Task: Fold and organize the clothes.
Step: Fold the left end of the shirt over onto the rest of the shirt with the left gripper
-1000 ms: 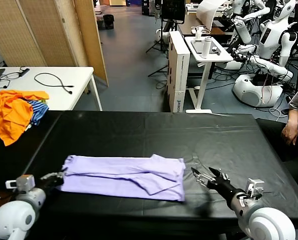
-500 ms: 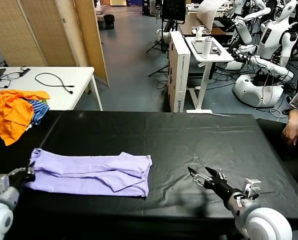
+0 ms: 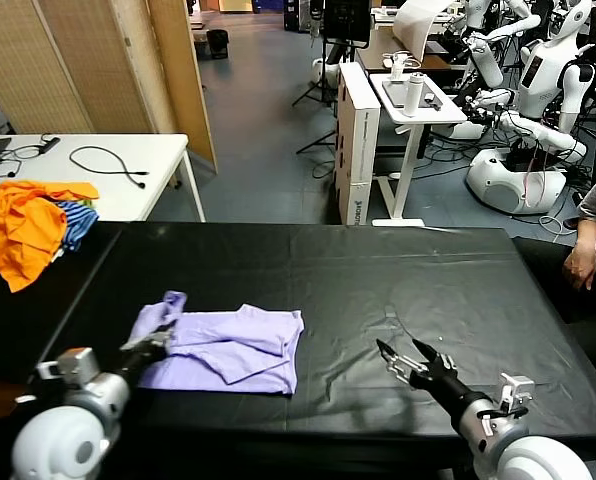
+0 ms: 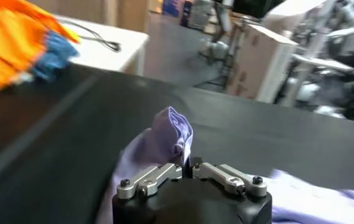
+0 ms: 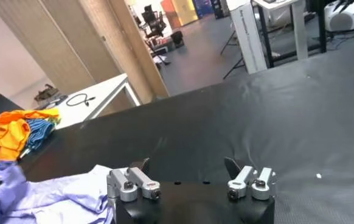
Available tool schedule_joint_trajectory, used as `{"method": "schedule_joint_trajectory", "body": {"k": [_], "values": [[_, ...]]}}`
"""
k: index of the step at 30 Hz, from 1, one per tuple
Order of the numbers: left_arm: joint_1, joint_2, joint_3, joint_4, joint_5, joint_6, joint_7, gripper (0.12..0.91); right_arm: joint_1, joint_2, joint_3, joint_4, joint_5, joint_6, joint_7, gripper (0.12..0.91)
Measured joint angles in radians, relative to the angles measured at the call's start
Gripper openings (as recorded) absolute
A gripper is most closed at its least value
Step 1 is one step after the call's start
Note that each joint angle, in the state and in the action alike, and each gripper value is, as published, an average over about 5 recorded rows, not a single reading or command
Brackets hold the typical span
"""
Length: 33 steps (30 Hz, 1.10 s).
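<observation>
Near the desk's front-left corner, the lavender T-shirt (image 3: pixel 228 345) is being lifted by its left end, which is being pinched in the closed left pincer (image 3: pixel 150 345) and raised in a peak above the black desk (image 3: pixel 378 270). The rest is lying in a compact, rumpled pile along the front edge. Toward the front-right corner, the right pincer (image 3: pixel 406 361) is being held wide open and empty, apart from the cloth. Lengthwise folding appears done; the crosswise fold and tidying are judged outstanding.
</observation>
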Motion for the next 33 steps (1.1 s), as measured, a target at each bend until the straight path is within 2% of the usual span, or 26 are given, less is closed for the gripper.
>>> {"method": "schedule_joint_trajectory", "body": {"k": [5, 15, 33], "values": [[-0.014, -0.038, 0.087, -0.025, 0.021, 0.008, -0.015, 0.192, 0.001, 0.002, -0.007, -0.005, -0.008, -0.002, 0.001, 0.907], [-0.035, -0.105, 0.217, -0.042, 0.069, 0.007, -0.019, 0.192, 0.0, 0.005, -0.02, -0.006, -0.013, -0.004, 0.002, 0.907], [-0.082, -0.186, 0.29, 0.03, 0.12, -0.015, -0.016, 0.192, 0.001, 0.019, -0.039, -0.012, -0.036, -0.011, -0.001, 0.907]]}}
